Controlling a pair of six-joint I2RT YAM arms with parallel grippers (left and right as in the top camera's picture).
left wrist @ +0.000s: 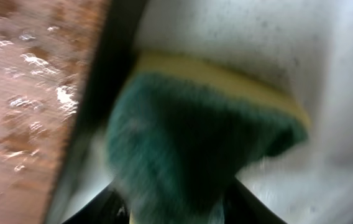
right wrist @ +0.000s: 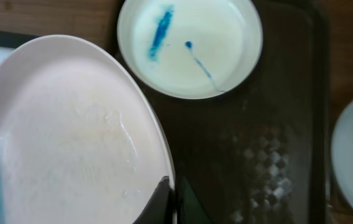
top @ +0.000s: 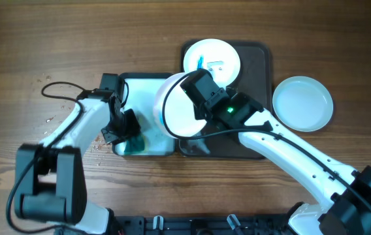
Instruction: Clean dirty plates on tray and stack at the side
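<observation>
My right gripper point(top: 195, 124) is shut on the rim of a white plate point(top: 177, 108) and holds it tilted between the white tray and the dark brown tray point(top: 258, 59). In the right wrist view this plate point(right wrist: 64, 137) looks wet, with a teal trace at its lower left, and my fingers point(right wrist: 173, 199) pinch its edge. A second plate point(top: 211, 57) with blue smears lies on the brown tray's far end point(right wrist: 189, 46). A plain white plate point(top: 302, 103) lies on the table to the right. My left gripper point(top: 128, 130) is closing on a green and yellow sponge point(left wrist: 195, 143) over the white tray.
The white rectangular tray point(top: 140, 88) sits left of the brown tray, with the green sponge at its near left corner. Water droplets lie on the wood point(left wrist: 33, 81) left of it. A black cable point(top: 58, 90) loops at the far left.
</observation>
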